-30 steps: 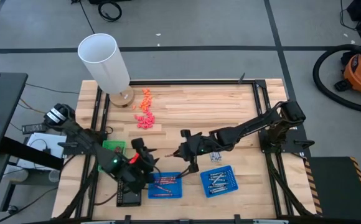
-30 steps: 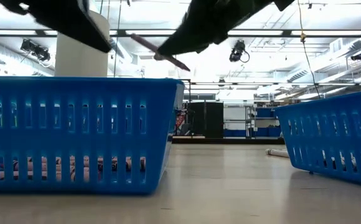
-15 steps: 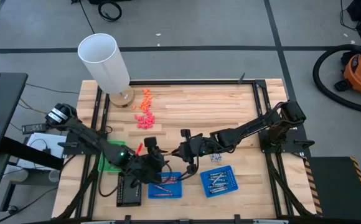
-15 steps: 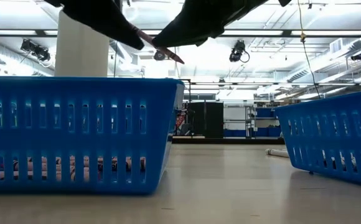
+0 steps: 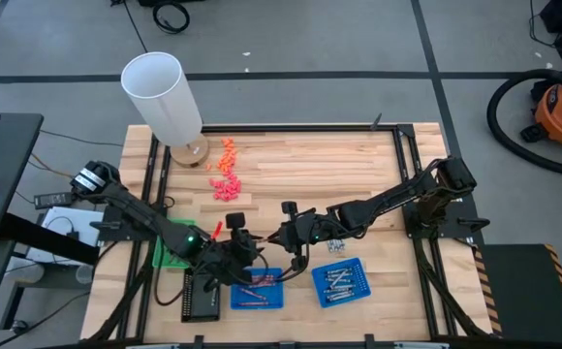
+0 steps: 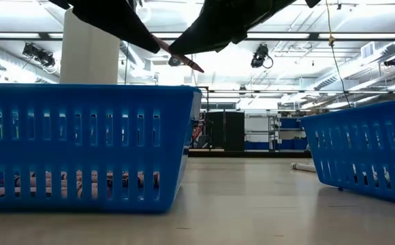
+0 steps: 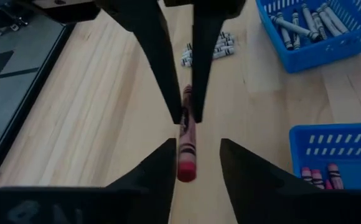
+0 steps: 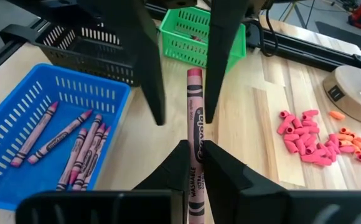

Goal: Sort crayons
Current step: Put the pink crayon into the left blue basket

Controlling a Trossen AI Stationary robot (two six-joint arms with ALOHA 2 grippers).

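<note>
Since a moment ago our left gripper (image 7: 196,158) has narrowed around the crayon (image 8: 195,134); right gripper (image 8: 194,152) still clamps it. Contact by left fingers unclear.

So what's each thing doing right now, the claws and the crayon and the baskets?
crayon: up in the air, held near its middle.
right gripper: shut on the crayon.
left gripper: open, fingers either side of one end of the crayon.
first blue basket: has maroon crayons lying in it.
second blue basket: has grey crayons in it.
white tube: standing upright.
pink caps: loose pile on the table.
</note>
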